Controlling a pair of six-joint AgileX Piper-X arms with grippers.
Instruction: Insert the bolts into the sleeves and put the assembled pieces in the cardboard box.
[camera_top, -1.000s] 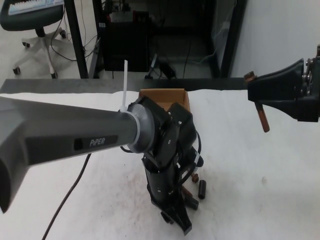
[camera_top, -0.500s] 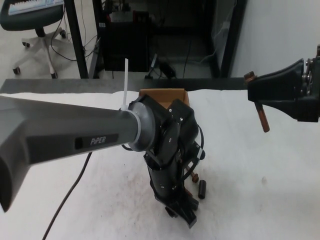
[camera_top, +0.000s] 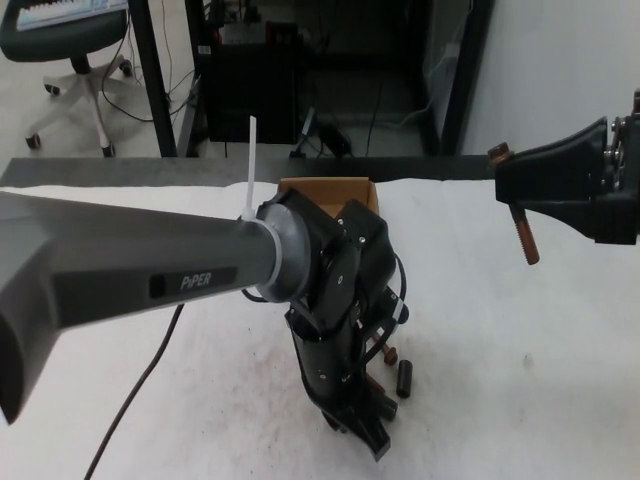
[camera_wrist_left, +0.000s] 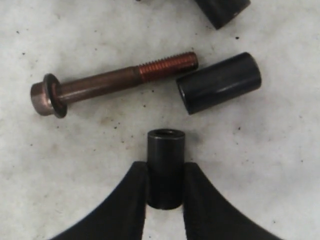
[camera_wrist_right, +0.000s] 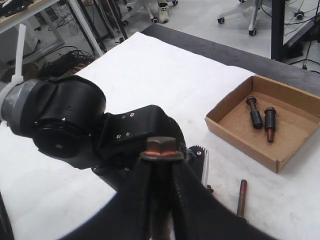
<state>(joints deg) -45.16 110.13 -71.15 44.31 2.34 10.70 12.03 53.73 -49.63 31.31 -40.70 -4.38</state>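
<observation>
My left gripper (camera_wrist_left: 166, 172) points down at the white cloth, shut on a short black sleeve (camera_wrist_left: 166, 144) that stands upright between its fingers. Just ahead lie a copper bolt (camera_wrist_left: 112, 84) and a loose black sleeve (camera_wrist_left: 220, 83); part of another sleeve (camera_wrist_left: 222, 10) shows beyond them. In the high view the left gripper (camera_top: 362, 432) hangs low near a sleeve (camera_top: 404, 378). My right gripper (camera_wrist_right: 161, 167) is up in the air at the right, shut on a copper bolt (camera_wrist_right: 161, 148) that hangs thread-down (camera_top: 524, 235). The cardboard box (camera_wrist_right: 239, 142) holds two assembled pieces (camera_wrist_right: 255, 113).
A spare bolt (camera_wrist_right: 241, 197) lies on the cloth near the box. The left arm's thick grey link (camera_top: 120, 270) crosses the front of the bench and hides part of the box (camera_top: 325, 184). A black cable (camera_top: 130, 400) trails over the cloth.
The left gripper has shifted slightly to the right over the cloth and risen a little. The right arm and its bolt have not moved.
</observation>
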